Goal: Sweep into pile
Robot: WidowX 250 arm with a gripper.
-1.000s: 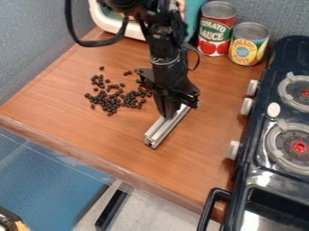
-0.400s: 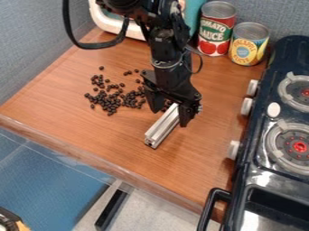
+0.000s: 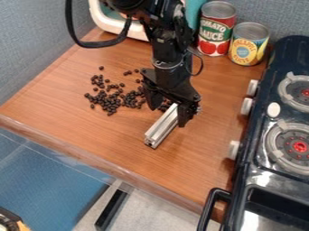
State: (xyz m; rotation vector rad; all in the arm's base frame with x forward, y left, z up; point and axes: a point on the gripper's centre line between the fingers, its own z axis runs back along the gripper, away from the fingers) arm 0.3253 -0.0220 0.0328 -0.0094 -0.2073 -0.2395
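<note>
The pincer (image 3: 168,116) hangs over the counter (image 3: 114,140) with its two fingers spread wide, one to either side of the upper end of a pale metal bar (image 3: 161,129); whether either finger touches the bar, the view does not let one tell. The bar lies on the counter, its far end beneath and between the fingers, its near end reaching out below the pincer; its long axis runs at a slant, from lower left up to upper right, so that the near end points down and slightly left towards the counter's front edge. Small dark beans (image 3: 111,103) lie scattered to the left of the pincer, thickest in a loose patch; a few lie right by the fingers, above the bar's far end. Beyond the pincer, up and to the right, stand two cans, a red one (image 3: 215,34) and a yellow one (image 3: 247,48); the stove (image 3: 256,135) is well apart to its right.
</note>
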